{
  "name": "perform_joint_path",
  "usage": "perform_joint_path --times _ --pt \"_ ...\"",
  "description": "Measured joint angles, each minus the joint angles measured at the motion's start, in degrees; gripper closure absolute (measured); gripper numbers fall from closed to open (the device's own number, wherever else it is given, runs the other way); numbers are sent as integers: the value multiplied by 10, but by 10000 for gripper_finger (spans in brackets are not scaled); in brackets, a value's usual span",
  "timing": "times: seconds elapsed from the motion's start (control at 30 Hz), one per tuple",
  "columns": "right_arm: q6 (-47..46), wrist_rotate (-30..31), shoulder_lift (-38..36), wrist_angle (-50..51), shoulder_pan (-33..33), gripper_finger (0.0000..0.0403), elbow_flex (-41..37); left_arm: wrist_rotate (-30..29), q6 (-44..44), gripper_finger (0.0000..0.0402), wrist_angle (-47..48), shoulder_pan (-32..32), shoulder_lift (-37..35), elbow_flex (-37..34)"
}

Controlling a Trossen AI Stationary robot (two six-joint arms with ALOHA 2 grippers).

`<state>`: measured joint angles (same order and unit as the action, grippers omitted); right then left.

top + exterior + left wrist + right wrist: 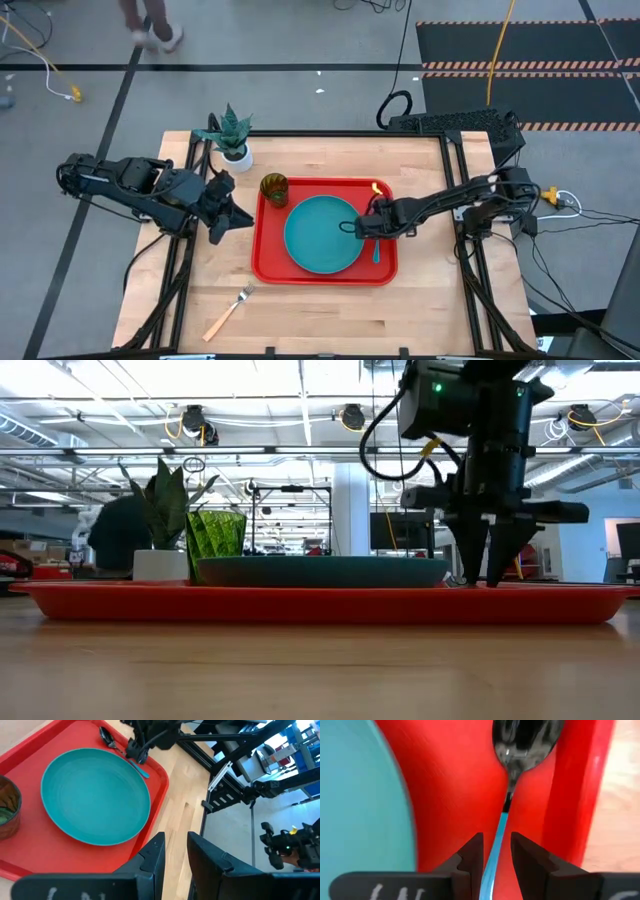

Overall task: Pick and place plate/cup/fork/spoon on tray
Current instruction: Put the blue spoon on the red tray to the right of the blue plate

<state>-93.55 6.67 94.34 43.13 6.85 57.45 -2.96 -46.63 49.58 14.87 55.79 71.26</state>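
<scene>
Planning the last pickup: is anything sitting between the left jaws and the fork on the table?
Nothing visible. The fork lies alone on bare wood in front of the tray, and the left gripper hovers beside the tray.

Plate [323,234], cup [274,189], spoon [376,250] on tray [268,262], fork [229,311] on table [420,310]

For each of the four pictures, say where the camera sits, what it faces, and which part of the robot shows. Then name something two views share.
High view: above, looking straight down on the tray; both arms show.
Low view: at tabletop height, level across the tray; the right pincer comes down from above.
Left wrist view: on the left arm, facing the plate; the left pincer shows.
Right wrist view: on the right arm, facing the spoon; its fingers straddle the handle.
Shared: the cup shows in high and low views.
</scene>
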Motion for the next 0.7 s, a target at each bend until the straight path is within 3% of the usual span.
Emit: perform_joint_path --times 0.7 --pt "60 -39 17 17 0 312 0 2 -7 318 1 0 0 0"
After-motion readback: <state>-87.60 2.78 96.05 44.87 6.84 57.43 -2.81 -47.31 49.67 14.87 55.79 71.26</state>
